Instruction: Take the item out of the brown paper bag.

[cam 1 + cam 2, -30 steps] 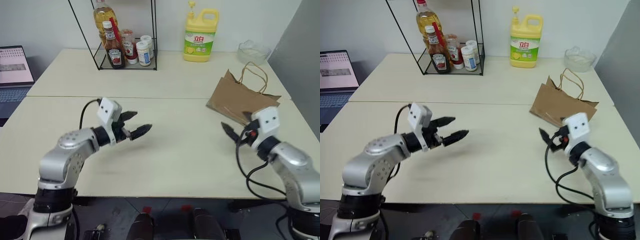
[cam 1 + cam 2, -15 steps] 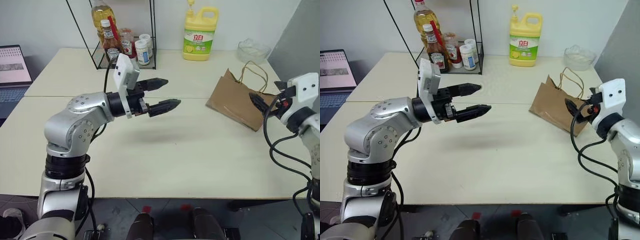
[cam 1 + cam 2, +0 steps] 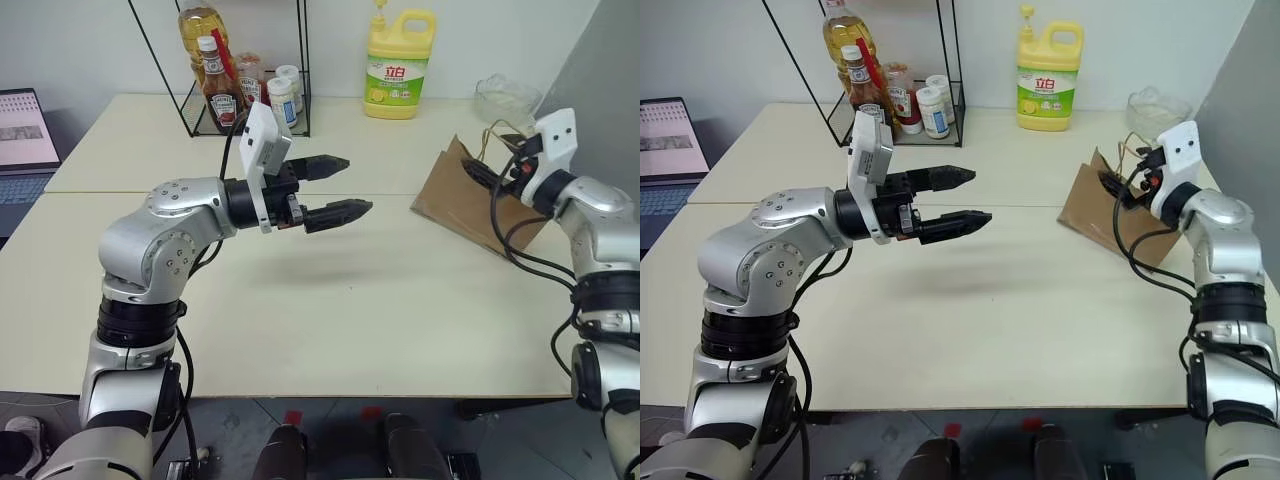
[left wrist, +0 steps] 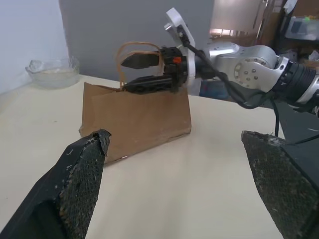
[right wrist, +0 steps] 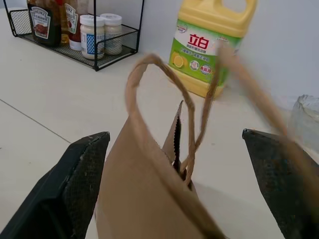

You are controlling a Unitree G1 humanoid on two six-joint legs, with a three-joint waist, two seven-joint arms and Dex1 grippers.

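Above the cream counter (image 3: pixel 330 310), left gripper (image 3: pixel 345 187) spread wide, empty, pointing toward creased brown kraft paper bag (image 3: pixel 470 205). At bag's mouth, right gripper (image 4: pixel 139 72) released, beside cord handles (image 5: pixel 149 94). Bottle inside not visible. Beyond, yellow detergent jug (image 3: pixel 399 62).

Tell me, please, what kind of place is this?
Probably an indoor lab or office set up like a kitchen: pale tables pushed together, a wire rack of sauce bottles, a yellow detergent jug, and a laptop at the edge.
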